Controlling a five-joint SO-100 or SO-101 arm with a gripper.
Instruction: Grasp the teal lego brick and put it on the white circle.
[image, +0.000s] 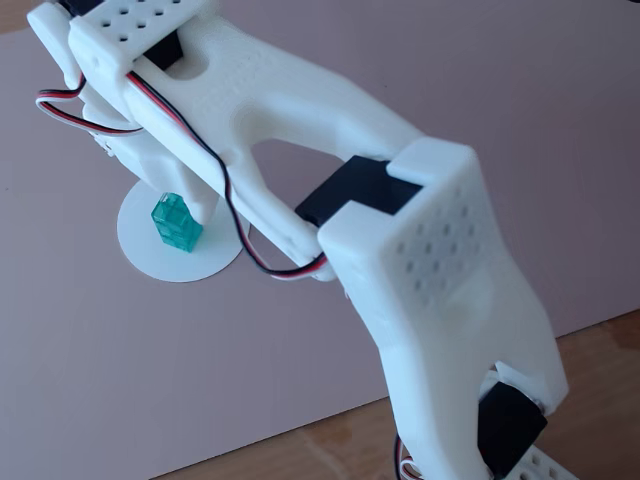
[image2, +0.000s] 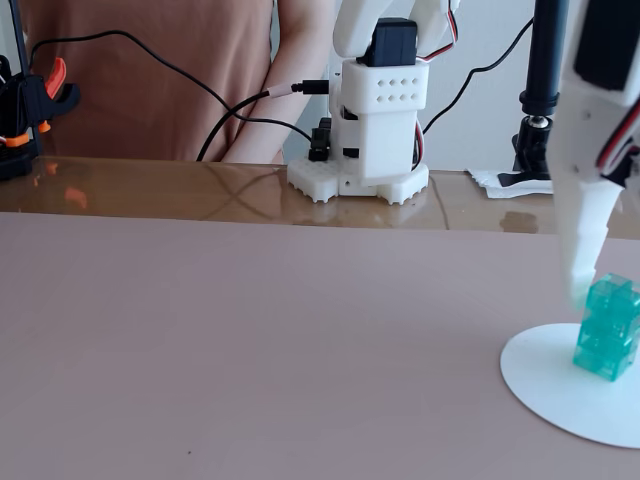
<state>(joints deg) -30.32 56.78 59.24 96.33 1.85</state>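
Note:
The teal lego brick (image: 176, 222) stands upright on the white circle (image: 150, 255). In the other fixed view the brick (image2: 606, 330) sits near the middle of the circle (image2: 555, 385). My gripper (image: 182, 200) hangs right over the brick, with white finger parts close on both sides of its top. One white finger (image2: 583, 260) reaches down to the brick's upper left corner. The other finger is hidden by the arm or lies beyond the frame edge, so I cannot tell whether the jaws press on the brick.
The arm's base (image2: 372, 140) stands on the wooden table edge (image2: 150, 190) behind the pink mat (image2: 250, 330). A person in a brown top (image2: 150, 60), cables, an orange-and-black clamp (image2: 30, 105) and a black stand (image2: 545, 90) are at the back.

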